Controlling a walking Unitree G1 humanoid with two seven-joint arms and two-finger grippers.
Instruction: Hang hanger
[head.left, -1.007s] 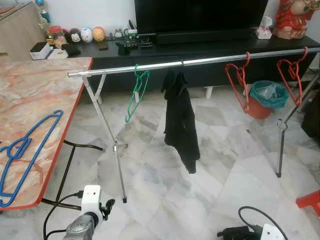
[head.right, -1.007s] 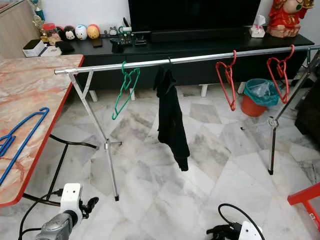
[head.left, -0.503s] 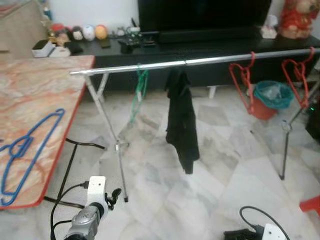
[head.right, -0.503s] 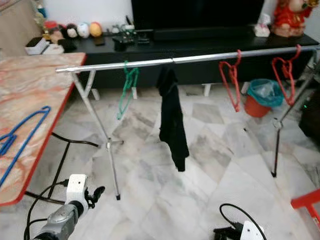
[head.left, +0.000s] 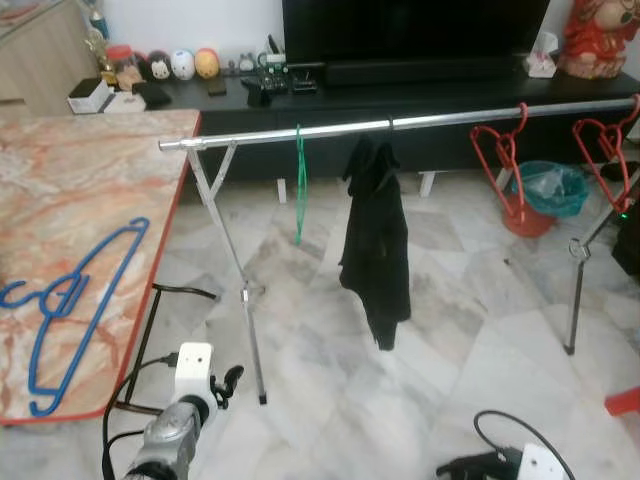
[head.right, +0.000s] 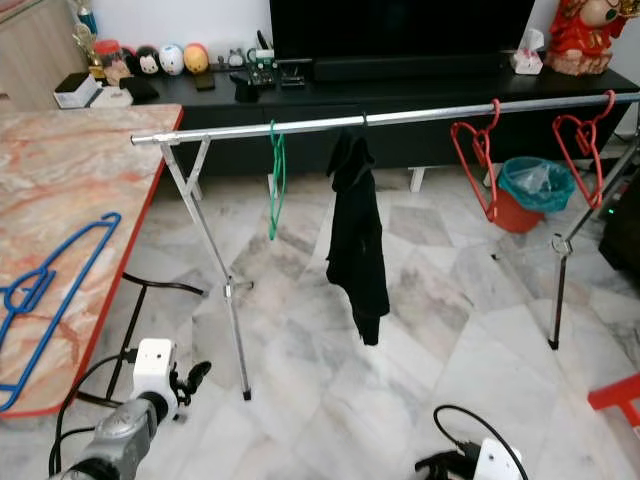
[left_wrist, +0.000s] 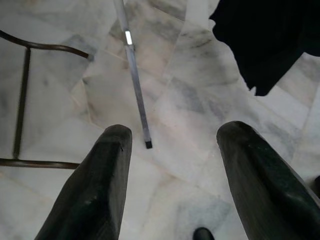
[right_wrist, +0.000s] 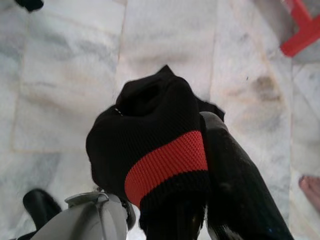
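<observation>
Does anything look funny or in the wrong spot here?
Yes. A blue hanger lies flat on the marble table instead of hanging on the silver rail like the green hanger and red hangers. Also, the right gripper wears a black-and-red knitted sock over one finger.

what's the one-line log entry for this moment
task: hang hanger | blue hanger on table | rail: green hanger, black garment, two red hangers | left gripper open, low | right gripper low
</observation>
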